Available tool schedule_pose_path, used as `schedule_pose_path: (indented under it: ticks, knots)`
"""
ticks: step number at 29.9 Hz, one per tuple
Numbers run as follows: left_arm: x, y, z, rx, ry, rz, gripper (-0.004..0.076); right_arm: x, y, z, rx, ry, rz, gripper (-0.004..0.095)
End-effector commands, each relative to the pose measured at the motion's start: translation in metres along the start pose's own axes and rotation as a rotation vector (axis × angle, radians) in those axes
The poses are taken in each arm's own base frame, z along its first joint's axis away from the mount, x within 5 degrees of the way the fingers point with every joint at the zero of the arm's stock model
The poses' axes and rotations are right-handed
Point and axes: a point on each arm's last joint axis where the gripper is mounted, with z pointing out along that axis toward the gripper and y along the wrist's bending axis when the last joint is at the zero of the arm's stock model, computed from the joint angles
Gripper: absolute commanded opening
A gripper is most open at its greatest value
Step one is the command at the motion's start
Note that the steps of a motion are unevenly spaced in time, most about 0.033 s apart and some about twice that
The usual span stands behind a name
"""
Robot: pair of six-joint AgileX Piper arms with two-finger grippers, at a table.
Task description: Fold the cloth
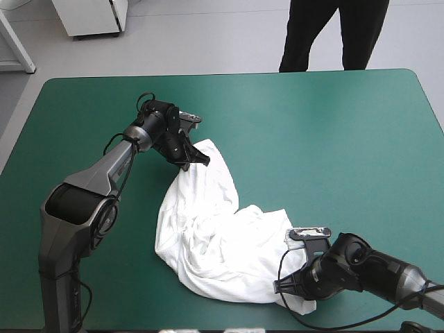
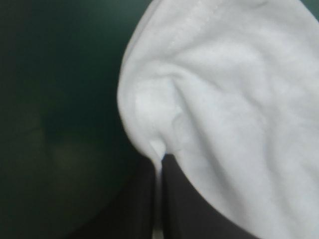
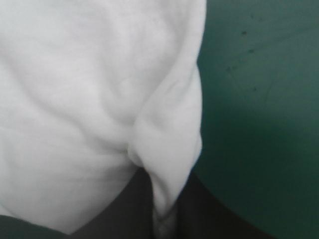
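Note:
The white T-shirt point(image 1: 211, 232) lies crumpled in a long band across the middle of the teal-green table point(image 1: 333, 139). My left gripper point(image 1: 194, 158) is at the band's far end, shut on a corner of the T-shirt point(image 2: 209, 89), whose hem rises from between the black fingers point(image 2: 189, 199). My right gripper point(image 1: 295, 288) is at the near end, by the table's front edge, shut on a fold of the T-shirt point(image 3: 99, 99) that sticks up between its fingers point(image 3: 124, 209).
Bare teal-green cover point(image 3: 259, 109) lies beside the right gripper and around the left one point(image 2: 60, 99). The table's far right part and far strip are open cover.

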Motion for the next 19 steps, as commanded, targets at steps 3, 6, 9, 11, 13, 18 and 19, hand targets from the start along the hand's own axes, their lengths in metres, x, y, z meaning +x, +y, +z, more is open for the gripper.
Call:
schedule_pose_path:
  ticks: [3,6,9,11,13,18,19]
  knots:
    - [0.001,0.002,-0.054,-0.050,-0.129,0.017,-0.0010,-0.007,-0.014,-0.032,0.109,-0.137,-0.026,-0.0017]
    - [0.006,0.000,-0.094,-0.056,-0.241,0.003,-0.0010,-0.017,-0.019,-0.069,0.155,-0.278,-0.048,-0.0017]
    - [0.017,-0.003,-0.140,-0.055,-0.355,-0.031,-0.0010,-0.025,-0.025,-0.103,0.209,-0.389,-0.052,-0.0017]
    - [0.030,-0.006,-0.173,-0.055,-0.432,-0.032,-0.0010,-0.031,-0.027,-0.129,0.232,-0.469,-0.039,-0.0017]
    - [0.045,-0.010,-0.205,-0.048,-0.502,-0.029,-0.0010,-0.035,-0.029,-0.156,0.236,-0.549,-0.031,-0.0017]
    - [0.101,-0.018,-0.288,-0.051,-0.712,-0.020,-0.0010,-0.045,-0.029,-0.219,0.201,-0.748,-0.057,-0.0018]
    - [0.116,-0.020,-0.305,-0.053,-0.761,-0.018,-0.0010,-0.045,-0.029,-0.230,0.189,-0.781,-0.050,-0.0017]
